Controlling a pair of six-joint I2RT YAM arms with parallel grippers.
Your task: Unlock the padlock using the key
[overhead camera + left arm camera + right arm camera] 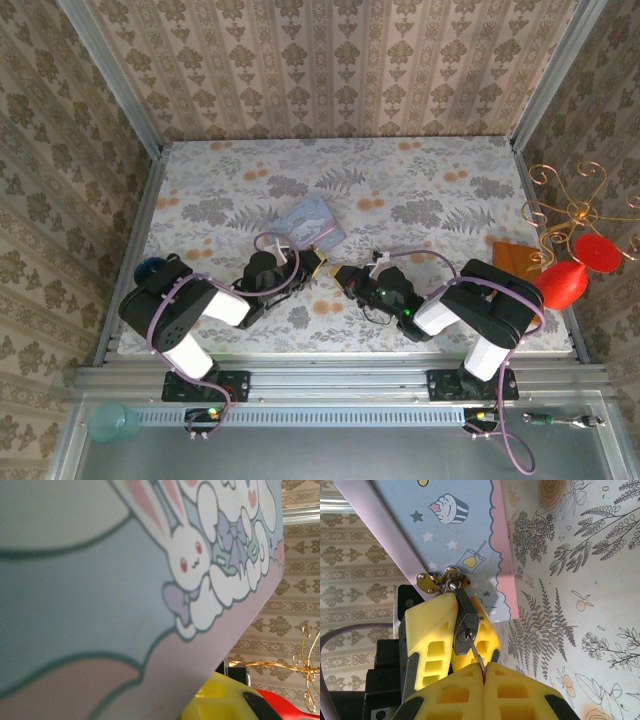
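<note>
Pale blue cartoon-printed tin box (420, 525) sits tilted on the floral-patterned table (580, 580). Small dark padlock (466, 622) hangs at the tin's lower edge, its silvery shackle (452, 582) hooked through the tin's brass hasp (427, 582).

Padlock long axis runs straight away from the tin. Shackle end is at the tin and the keyhole face points off it, toward the right gripper (484, 672).

Left gripper (460, 635) has its yellow fingers (427, 635) clamped on the padlock body, one on each side, just below the tin's edge.

Thin silvery metal key (476, 656) lies in line with the padlock, tip at the keyhole. The blade spans the short gap to the right gripper, and whether it is fully seated can't be told.

Right gripper's fingers are pressed together on the key's bow end, on the far side of the padlock from the tin.
</note>
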